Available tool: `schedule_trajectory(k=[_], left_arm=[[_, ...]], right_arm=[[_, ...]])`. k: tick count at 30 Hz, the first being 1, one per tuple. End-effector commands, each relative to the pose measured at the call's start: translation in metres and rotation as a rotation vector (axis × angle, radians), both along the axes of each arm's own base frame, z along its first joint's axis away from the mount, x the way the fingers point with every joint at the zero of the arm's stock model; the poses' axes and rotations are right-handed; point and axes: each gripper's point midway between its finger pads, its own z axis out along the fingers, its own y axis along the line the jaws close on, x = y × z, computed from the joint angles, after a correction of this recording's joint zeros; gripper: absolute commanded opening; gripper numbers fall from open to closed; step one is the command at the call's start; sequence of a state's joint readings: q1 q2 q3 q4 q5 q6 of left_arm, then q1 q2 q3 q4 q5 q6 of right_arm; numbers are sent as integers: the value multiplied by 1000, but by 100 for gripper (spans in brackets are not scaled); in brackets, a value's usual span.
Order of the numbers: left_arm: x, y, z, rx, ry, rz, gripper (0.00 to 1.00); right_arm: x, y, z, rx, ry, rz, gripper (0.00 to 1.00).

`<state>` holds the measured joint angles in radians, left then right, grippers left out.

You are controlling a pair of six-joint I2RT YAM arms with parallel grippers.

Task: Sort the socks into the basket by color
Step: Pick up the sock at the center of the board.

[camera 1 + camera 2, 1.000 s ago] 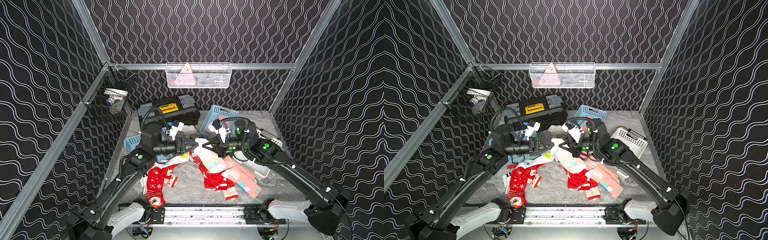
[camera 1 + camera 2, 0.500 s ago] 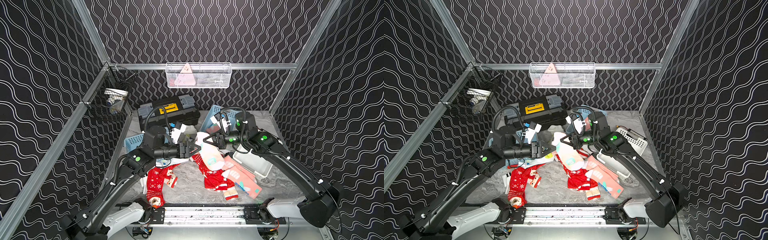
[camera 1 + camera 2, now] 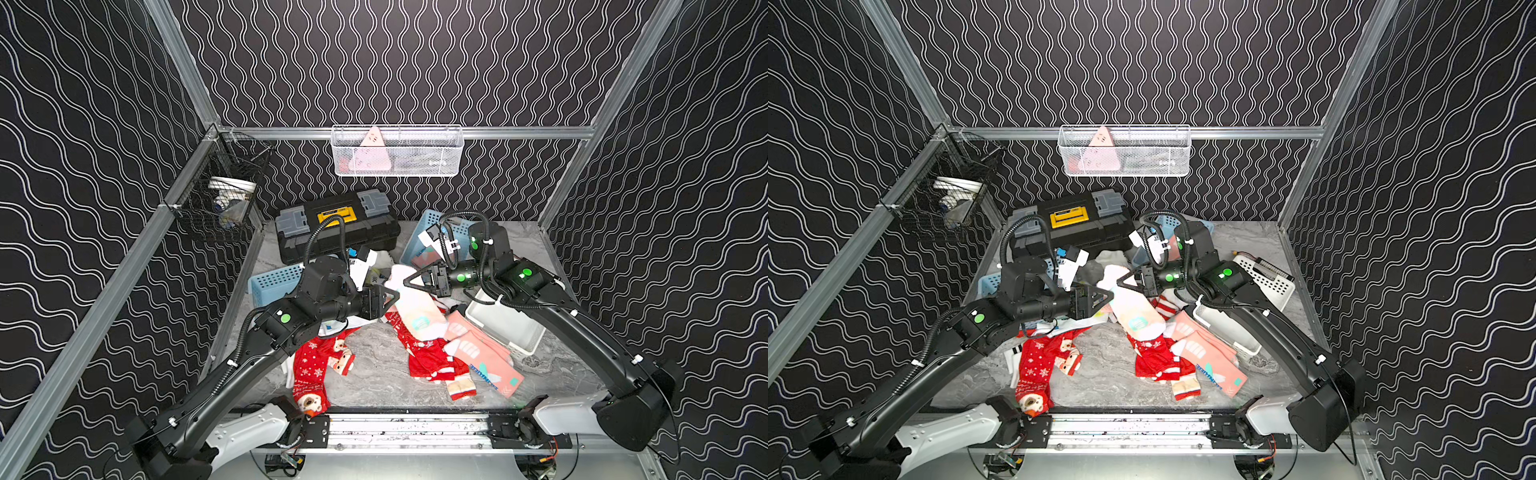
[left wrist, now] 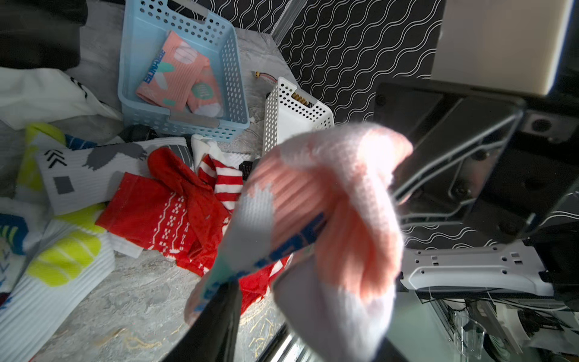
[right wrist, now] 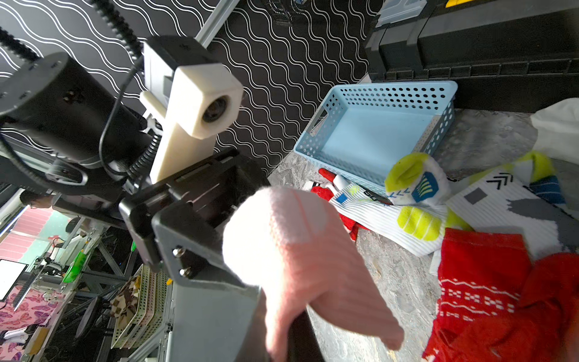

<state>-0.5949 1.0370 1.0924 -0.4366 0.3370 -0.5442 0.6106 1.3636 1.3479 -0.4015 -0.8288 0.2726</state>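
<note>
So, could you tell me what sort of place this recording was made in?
Most likely a robotics lab test cell, not a home: black wavy-patterned panels on an aluminium frame box in a marbled tabletop, and the left arm and right arm sit on a metal rail at its front.

The black left arm [image 3: 232, 374] rises from the near rail at its own side and reaches toward the middle, forearm nearly level above the table. Its left claw [image 3: 394, 296] points at the right claw [image 3: 407, 283], and the two tips nearly meet. The black right arm [image 3: 582, 328] mirrors it from its side, with the wrist bent back toward the centre. The right claw is clamped on the upper end of a salmon-pink and white fabric sock [image 3: 417, 309]. In the left wrist view the sock [image 4: 329, 203] lies between the left claw's fingers. Whether they grip it is unclear.
</note>
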Motion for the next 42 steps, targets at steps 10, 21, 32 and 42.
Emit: schedule_trajectory(k=[10, 21, 32, 42], left_arm=[[15, -21, 50, -199, -181, -38, 10], [-5, -26, 67, -225, -210, -139, 0], [-30, -35, 77, -232, -159, -283, 0], [-40, -43, 82, -259, -127, -365, 0]], right_arm=[[-9, 0, 2, 7, 14, 50, 0], [3, -14, 10, -14, -58, 8, 59], [2, -40, 37, 21, -279, -24, 95], [-1, -31, 61, 156, -311, 99, 98]])
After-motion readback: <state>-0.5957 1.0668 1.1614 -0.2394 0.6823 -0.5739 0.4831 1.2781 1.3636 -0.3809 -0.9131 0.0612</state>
